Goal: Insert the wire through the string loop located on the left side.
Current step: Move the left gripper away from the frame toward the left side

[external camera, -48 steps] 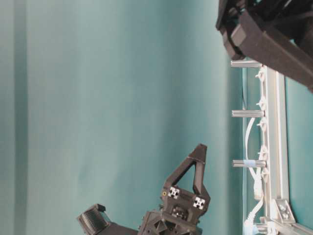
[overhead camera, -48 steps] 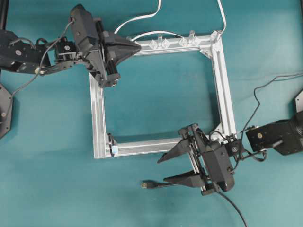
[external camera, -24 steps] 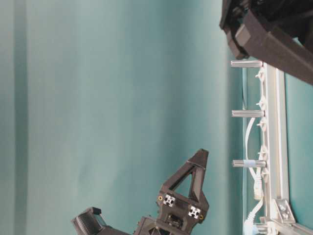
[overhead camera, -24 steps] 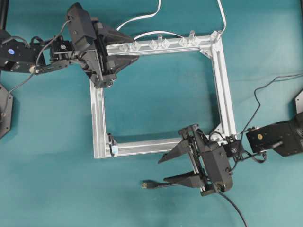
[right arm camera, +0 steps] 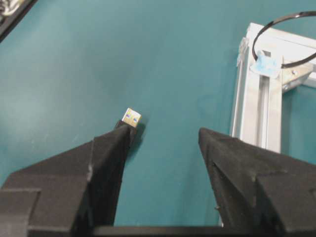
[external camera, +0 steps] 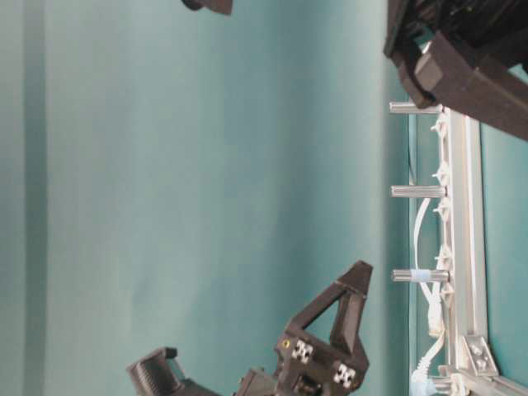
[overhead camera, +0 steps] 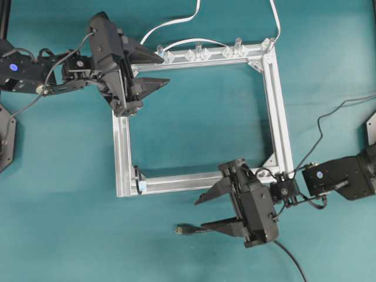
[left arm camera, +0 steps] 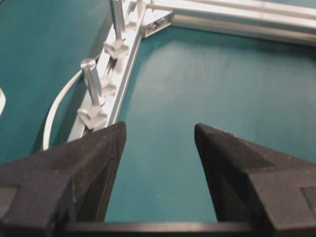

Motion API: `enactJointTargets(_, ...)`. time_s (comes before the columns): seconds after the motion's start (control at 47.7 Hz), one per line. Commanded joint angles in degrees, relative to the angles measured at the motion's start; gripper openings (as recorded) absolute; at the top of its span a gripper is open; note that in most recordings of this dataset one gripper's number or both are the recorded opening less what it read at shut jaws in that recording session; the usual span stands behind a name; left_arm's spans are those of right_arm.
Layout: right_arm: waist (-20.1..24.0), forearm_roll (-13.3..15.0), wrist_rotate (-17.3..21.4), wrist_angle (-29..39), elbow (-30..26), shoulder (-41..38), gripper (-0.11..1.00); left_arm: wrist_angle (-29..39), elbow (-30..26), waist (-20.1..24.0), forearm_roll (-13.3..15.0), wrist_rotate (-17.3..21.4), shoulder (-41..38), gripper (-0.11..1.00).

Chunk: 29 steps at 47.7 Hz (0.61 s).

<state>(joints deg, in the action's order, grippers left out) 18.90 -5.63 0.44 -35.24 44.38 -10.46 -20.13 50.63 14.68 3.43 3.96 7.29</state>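
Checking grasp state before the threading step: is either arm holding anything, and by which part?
Nothing is held. The left gripper is open over bare table. The right gripper is open too; the wire's plug lies on the table beyond one fingertip.

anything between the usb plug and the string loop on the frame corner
Nothing: bare teal table between the plug and the string loop, shown in the right wrist view.

Teal table surface (overhead camera: 70,194) throughout, plain and unpatterned. The square frame (overhead camera: 121,150) is silvery pale aluminium. Both grippers, left (overhead camera: 157,69) and right (overhead camera: 200,212), are matte black. The wire (overhead camera: 187,230) is black, its plug tip silvery with blue inside. The string loop (right arm camera: 276,39) is black with a pale blue tab. 2 white cables (overhead camera: 176,22) run off the top edge
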Motion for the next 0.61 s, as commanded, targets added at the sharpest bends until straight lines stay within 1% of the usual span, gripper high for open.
enactJointTargets(0.0, 0.9, -2.3, -0.2, -0.1, -0.9, 1.9, 0.63, 0.1, 0.4, -0.3, -0.2, 1.1, 2.5, 0.64)
enactJointTargets(0.105, 1.8, -4.7, -1.2, 0.0, -0.9, 1.9, 0.63, 1.3, 2.0, -0.4, -0.2, 1.1, 4.5, 0.64)
enactJointTargets(0.189, 2.6, -7.7, -2.9, 0.0, -1.1, 1.9, 0.64, 2.7, 3.4, -0.6, -0.2, 1.1, 6.2, 0.66)
enactJointTargets(0.273, 3.4, -11.7, -5.4, 0.0, -1.2, 1.9, 0.63, 4.3, 4.7, -1.3, -0.2, 1.1, 8.4, 0.68)
enactJointTargets(0.294, 3.8, -13.3, -6.6, 0.0, -1.3, 1.9, 0.63, 4.7, 4.9, -1.4, -0.2, 1.1, 8.9, 0.70)
enactJointTargets(0.398, 4.9, -19.3, -11.2, -0.3, -1.8, 1.7, 0.63, 6.6, 6.2, -1.8, -0.2, 1.1, 11.1, 0.76)
enactJointTargets(0.482, 5.9, -24.1, -15.0, -0.5, -2.5, 1.3, 0.63, 7.6, 7.2, -1.8, -0.2, 1.1, 12.6, 0.77)
enactJointTargets(0.587, 7.2, -28.9, -18.5, -1.3, -3.3, 0.6, 0.63, 8.3, 8.3, -1.8, -0.2, 1.1, 14.3, 0.77)
